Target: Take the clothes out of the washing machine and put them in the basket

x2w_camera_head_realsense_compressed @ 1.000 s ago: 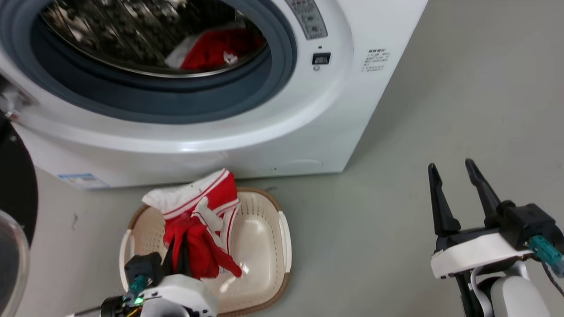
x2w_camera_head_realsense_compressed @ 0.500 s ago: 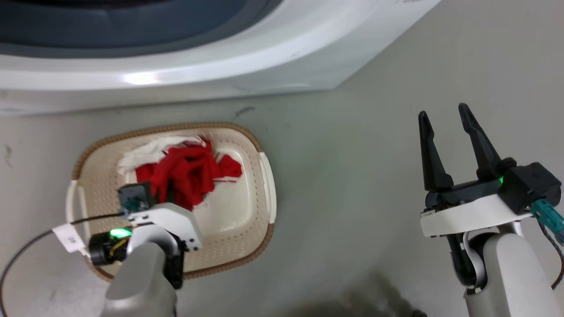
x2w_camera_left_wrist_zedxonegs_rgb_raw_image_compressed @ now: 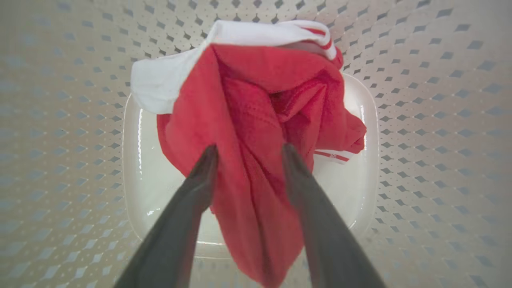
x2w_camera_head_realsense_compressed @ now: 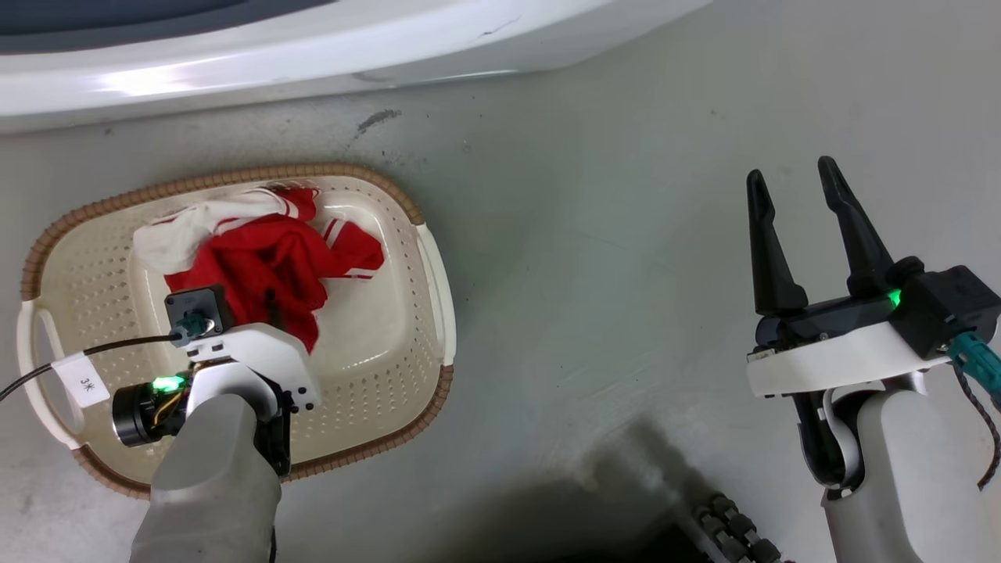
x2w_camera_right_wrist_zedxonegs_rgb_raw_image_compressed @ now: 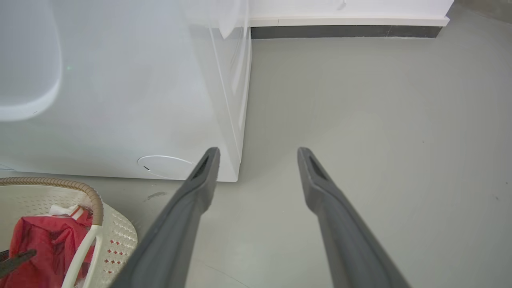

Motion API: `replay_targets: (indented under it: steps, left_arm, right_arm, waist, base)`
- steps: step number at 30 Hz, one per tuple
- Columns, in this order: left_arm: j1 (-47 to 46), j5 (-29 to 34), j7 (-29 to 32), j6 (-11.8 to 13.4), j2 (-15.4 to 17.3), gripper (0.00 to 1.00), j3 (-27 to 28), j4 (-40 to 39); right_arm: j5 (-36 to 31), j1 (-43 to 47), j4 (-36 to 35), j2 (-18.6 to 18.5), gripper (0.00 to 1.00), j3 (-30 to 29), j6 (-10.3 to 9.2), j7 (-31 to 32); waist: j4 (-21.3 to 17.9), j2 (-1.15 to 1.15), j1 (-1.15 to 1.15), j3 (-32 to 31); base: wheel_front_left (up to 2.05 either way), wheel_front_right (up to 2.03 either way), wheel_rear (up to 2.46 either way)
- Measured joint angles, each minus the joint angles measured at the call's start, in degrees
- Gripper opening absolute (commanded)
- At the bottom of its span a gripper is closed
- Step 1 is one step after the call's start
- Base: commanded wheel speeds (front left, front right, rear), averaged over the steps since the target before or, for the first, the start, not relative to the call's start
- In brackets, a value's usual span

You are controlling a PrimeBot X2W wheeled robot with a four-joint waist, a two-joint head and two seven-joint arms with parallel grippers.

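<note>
Left gripper [x2w_camera_left_wrist_zedxonegs_rgb_raw_image_compressed: 249, 148] is down inside the basket [x2w_camera_head_realsense_compressed: 428, 258], over its middle. Its fingers are parted, nearly as wide as the right's, with a red fold lying between them and touching both. It reads as slack, not a clamp, though cloth does run up toward the wrist.

Clothes [x2w_camera_head_realsense_compressed: 266, 258] are in a red-and-white heap on the basket floor, toward the far side. The white part is at the far left and a striped edge points to the basket's right. No cloth hangs over the rim.

Right gripper [x2w_camera_head_realsense_compressed: 791, 170] is well to the right of the basket, above bare floor, spread wide and carrying nothing.

Washer [x2w_camera_head_realsense_compressed: 313, 47] is just beyond the basket's far rim, and its white front runs along that rim.

Progress: this bundle counts as delivered. Next is to lift the left gripper clear without dragging the fold back out. Snag risk is on the cloth between the fingers. More clothes wait in the washer, so that needs emptying before calling it done.
</note>
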Motion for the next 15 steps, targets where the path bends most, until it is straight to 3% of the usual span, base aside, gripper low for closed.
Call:
replay_targets:
  steps: [9,15]
  left_arm:
    - [7.0,0.0,0.0,-1.9,-3.1,1.0,1.1,-4.4]
    - [17.8,1.9,0.0,-2.7,-5.3,1.0,1.5,-14.3]
  right_arm:
    - [-1.5,1.4,1.2,0.0,1.0,-1.2,0.0,-0.2]
    - [-3.7,6.0,2.2,0.0,1.0,-1.8,0.0,-0.2]
  waist:
    - [1.6,0.0,-0.01,-8.5]
    - [3.4,0.0,-0.02,-20.2]
  base:
    - [0.0,0.0,0.0]
    - [0.0,0.0,0.0]
